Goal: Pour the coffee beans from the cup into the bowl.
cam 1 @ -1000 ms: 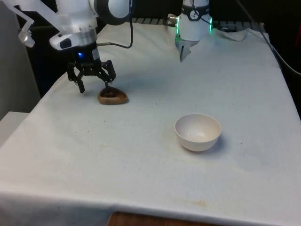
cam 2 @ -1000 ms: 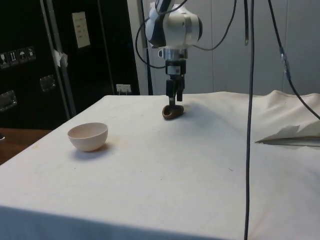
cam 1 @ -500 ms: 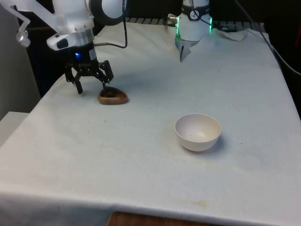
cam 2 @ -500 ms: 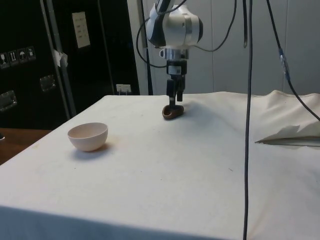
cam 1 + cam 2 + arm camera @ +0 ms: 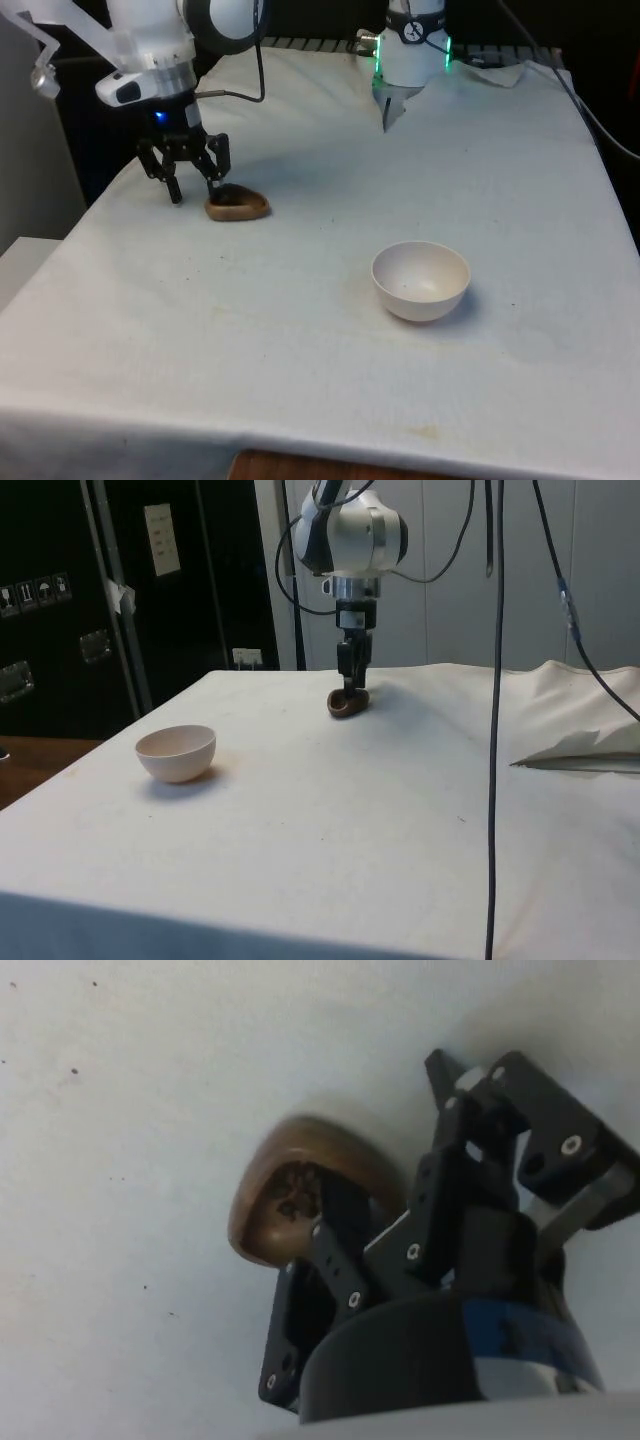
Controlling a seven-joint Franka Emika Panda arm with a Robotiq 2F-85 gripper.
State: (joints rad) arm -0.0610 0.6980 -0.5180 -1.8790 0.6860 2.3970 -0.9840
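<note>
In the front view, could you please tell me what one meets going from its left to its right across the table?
gripper → brown cup → white bowl

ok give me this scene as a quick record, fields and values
cup: brown, low, holds dark coffee beans, stands on the cloth at the front view's left
bowl: white, nothing in it, upright, apart from the cup, towards the front view's right
gripper: at the cup, one finger inside it, the other outside the rim
jaws: open
pour: not yet begun
</note>
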